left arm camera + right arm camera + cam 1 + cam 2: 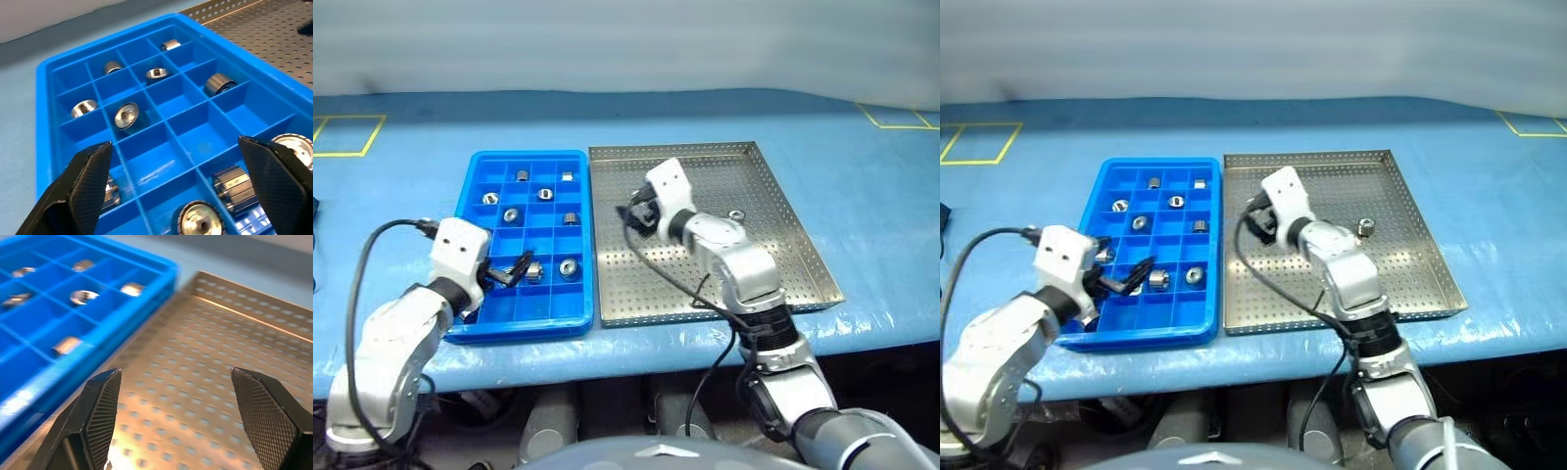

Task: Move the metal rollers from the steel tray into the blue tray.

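Worktop: covered in blue sheeting, with yellow tape outlines near its far corners. Pale plain wall behind.

Blue tray and steel tray lie side by side, rims just beside each other, the blue one to the robot's left. Both have their long axis running away from the robot.

Metal rollers: one left in the steel tray, standing upright with its bore facing up, on the right half of the perforated floor, well apart from the right tool. The others sit in separate compartments of the blue tray. Some stand on end with the hollow centre up. Some lie on their sides with the axis level, the knurled one near the left tool among them.

Left tool: fingers spread wide, empty, hovering over the near compartments of the blue tray.

Right tool: fingers spread, nothing between them, above the left part of the steel tray's floor, close to the blue tray's rim.
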`<action>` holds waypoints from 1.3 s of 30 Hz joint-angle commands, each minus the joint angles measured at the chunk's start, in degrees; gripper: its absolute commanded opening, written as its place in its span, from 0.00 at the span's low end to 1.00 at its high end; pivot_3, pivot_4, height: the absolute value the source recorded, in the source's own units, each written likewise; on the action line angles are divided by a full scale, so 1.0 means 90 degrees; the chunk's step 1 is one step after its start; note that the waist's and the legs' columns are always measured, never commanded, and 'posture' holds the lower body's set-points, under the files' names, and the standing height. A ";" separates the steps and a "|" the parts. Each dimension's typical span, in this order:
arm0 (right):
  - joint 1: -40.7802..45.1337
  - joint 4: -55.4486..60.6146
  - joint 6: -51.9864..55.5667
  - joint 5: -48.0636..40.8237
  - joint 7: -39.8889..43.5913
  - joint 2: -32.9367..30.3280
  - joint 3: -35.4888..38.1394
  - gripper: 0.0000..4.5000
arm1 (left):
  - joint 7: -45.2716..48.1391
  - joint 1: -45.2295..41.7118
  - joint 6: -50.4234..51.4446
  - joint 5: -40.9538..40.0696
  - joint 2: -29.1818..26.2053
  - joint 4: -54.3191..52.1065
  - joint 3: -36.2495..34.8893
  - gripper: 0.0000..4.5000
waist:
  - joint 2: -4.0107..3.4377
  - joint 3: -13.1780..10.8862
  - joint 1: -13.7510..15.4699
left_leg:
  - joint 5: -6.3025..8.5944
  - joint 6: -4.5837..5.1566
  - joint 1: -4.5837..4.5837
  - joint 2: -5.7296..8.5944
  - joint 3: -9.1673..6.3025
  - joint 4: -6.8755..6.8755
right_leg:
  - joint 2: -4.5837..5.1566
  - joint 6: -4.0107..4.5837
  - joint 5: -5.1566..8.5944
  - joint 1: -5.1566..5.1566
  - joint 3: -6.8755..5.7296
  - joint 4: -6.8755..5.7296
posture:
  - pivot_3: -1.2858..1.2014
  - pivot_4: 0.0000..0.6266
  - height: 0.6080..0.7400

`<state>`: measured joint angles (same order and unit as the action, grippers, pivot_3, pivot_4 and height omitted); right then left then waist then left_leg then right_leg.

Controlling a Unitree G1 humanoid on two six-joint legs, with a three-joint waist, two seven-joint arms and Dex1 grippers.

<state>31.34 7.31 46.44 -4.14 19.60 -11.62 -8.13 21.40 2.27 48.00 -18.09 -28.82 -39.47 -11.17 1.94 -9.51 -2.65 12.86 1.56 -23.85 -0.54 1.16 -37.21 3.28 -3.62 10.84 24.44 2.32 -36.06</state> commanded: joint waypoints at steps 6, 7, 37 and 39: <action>-0.0259 -0.0075 0.0050 0.0189 -0.0665 -0.0290 0.0730 0.83 | 0.0056 -0.1602 -0.0582 0.0146 0.0939 0.1248 0.1549 1.00 | -0.0002 0.0001 -0.0224 | -0.0001 0.0004 -0.0003 0.0013 0.0010 -0.0008 | -0.0013 -0.0020 -0.0014 -0.0004 0.0011 0.0001 | 0.44 0.24 1.00; -0.0313 -0.0227 -0.0004 0.0208 -0.0714 -0.0260 0.0722 0.83 | 0.0072 -0.1694 -0.0626 0.0189 0.0947 0.1357 0.1653 1.00 | -0.0001 0.0002 -0.0292 | -0.0001 0.0004 -0.0002 0.0012 0.0013 -0.0008 | -0.0016 -0.0046 -0.0031 -0.0004 0.0016 0.0001 | 0.43 0.24 1.00; 0.0768 -0.3859 -0.2116 -0.0181 -0.2386 0.0794 0.1978 0.83 | -0.0227 -0.1411 -0.0332 -0.0069 0.1007 0.0975 0.1594 1.00 | -0.0023 0.0007 -0.0949 | -0.0004 0.0023 -0.0001 0.0001 0.0011 -0.0014 | -0.0030 -0.0088 -0.0058 0.0001 0.0075 0.0002 | 0.44 0.24 1.00; 0.0850 -0.4237 -0.2405 -0.0174 -0.2433 0.0792 0.2019 0.83 | -0.0341 -0.1403 -0.0311 -0.0055 0.1061 0.0924 0.1552 1.00 | -0.0024 0.0007 -0.0950 | -0.0004 0.0023 -0.0002 0.0001 0.0010 -0.0014 | -0.0030 -0.0089 -0.0059 0.0001 0.0076 0.0003 | 0.44 0.24 1.00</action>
<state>37.44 -29.65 27.61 -5.17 -1.66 -4.33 9.01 19.05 -9.76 45.35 -18.61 -19.63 -27.80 3.45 1.73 -9.45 -11.20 12.83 1.76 -23.87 -0.54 1.25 -37.33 3.02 -4.42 10.31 24.46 3.00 -36.03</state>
